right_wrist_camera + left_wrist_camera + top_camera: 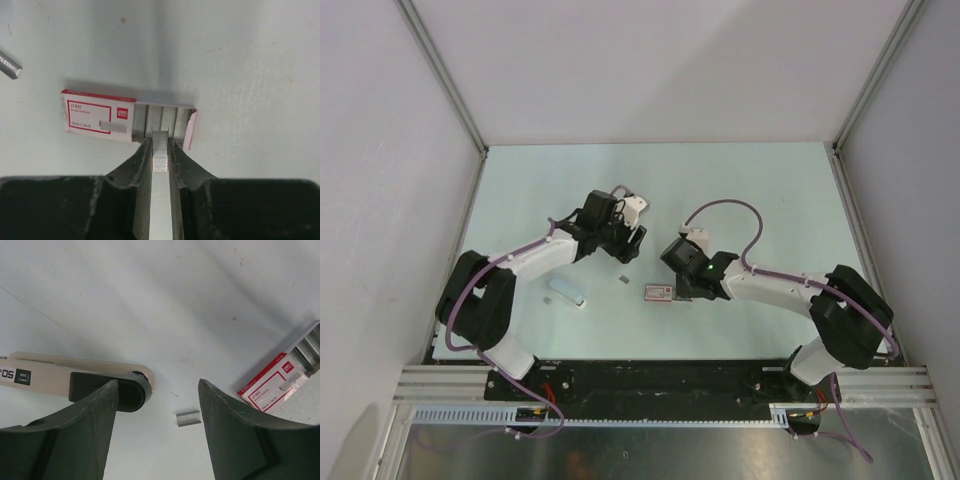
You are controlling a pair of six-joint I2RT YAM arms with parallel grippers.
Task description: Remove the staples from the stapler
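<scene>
The beige stapler (60, 374) with its black part (127, 390) lies just left of my left gripper (158, 390), whose jaws stand wide apart with nothing between them. From above, the stapler (635, 206) shows as a pale blue oblong near the left arm. A short loose strip of staples (188, 418) lies on the table between the left fingers. My right gripper (160, 142) is shut on a long strip of staples (160, 152), its tip at the open end of the red-and-white staple box (97, 116). Seen from above, the right gripper (680, 291) is at the box (659, 293).
The pale blue oblong stapler (565, 293) lies near the left arm. A second loose staple piece (10, 67) lies left of the box, and a small strip is printed on the box lid (112, 126). White walls (380, 150) enclose the table.
</scene>
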